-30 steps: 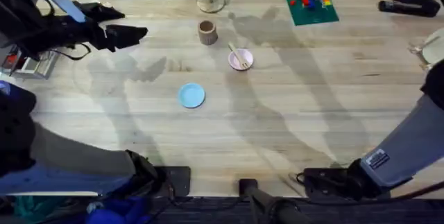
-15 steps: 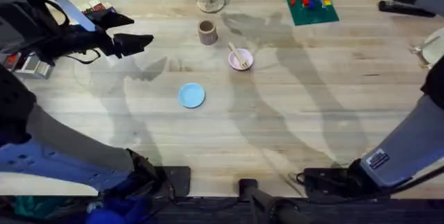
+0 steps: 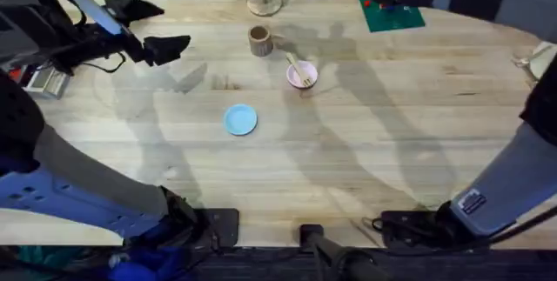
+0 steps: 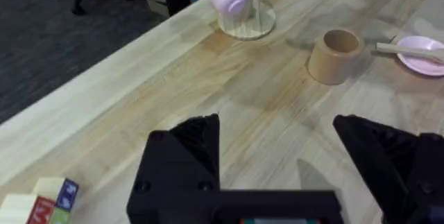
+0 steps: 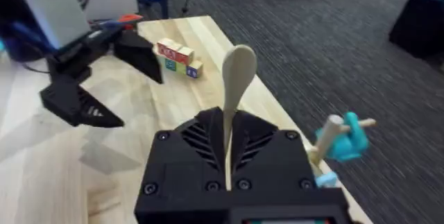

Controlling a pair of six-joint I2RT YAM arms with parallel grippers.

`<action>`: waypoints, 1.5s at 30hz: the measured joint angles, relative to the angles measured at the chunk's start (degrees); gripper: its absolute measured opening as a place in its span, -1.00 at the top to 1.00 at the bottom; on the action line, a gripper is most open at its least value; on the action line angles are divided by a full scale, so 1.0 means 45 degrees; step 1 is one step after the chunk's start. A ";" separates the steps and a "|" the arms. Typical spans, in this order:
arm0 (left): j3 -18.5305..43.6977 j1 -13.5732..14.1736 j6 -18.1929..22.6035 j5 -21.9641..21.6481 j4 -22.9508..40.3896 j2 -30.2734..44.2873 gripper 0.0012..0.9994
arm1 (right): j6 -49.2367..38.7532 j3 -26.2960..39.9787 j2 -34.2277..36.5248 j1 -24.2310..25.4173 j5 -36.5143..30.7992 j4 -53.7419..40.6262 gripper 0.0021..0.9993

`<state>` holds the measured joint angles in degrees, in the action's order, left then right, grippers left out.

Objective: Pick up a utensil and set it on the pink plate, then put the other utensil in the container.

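The right tool (image 5: 227, 156) is clamped on the spoon (image 5: 234, 85) by its handle, bowl end up — light, stiff wood, likely to pivot if pinched loosely. The left tool (image 4: 277, 158) gapes empty. The fork (image 3: 299, 72) lies on the pink plate (image 3: 309, 78), the container (image 3: 259, 41) just far-left of it.

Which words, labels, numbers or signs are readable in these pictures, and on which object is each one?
None can be read.
White label on the right arm's base: print too small.
Toy blocks on the table: markings blurred.
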<state>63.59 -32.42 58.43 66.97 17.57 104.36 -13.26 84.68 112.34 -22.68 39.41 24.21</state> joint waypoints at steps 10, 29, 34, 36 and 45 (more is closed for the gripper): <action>0.0005 0.1049 0.0150 0.0205 -0.1102 0.0952 -0.99 | 0.0189 -0.0034 0.0909 -0.0135 0.1191 0.1081 0.93; 0.0005 0.1165 0.0176 0.0217 -0.1109 0.1418 -0.99 | 0.0150 -0.0289 0.1682 -0.0135 0.1568 0.1223 0.93; 0.0005 0.1165 0.0180 0.0216 -0.1110 0.1418 -0.99 | -0.0068 -0.0359 0.2002 -0.0140 0.1590 0.1290 0.93; 0.0005 0.1165 0.0181 0.0212 -0.1109 0.1418 -0.99 | -0.0120 -0.0364 0.2282 -0.0140 0.1593 0.1286 0.93; 0.0005 0.1174 0.0263 0.0217 -0.1112 0.1418 -0.99 | -0.0539 -0.0520 0.2884 -0.0149 0.1595 0.1264 0.93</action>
<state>63.61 -27.14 59.61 67.94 12.57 110.74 -15.68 82.35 125.32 -23.35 46.59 29.90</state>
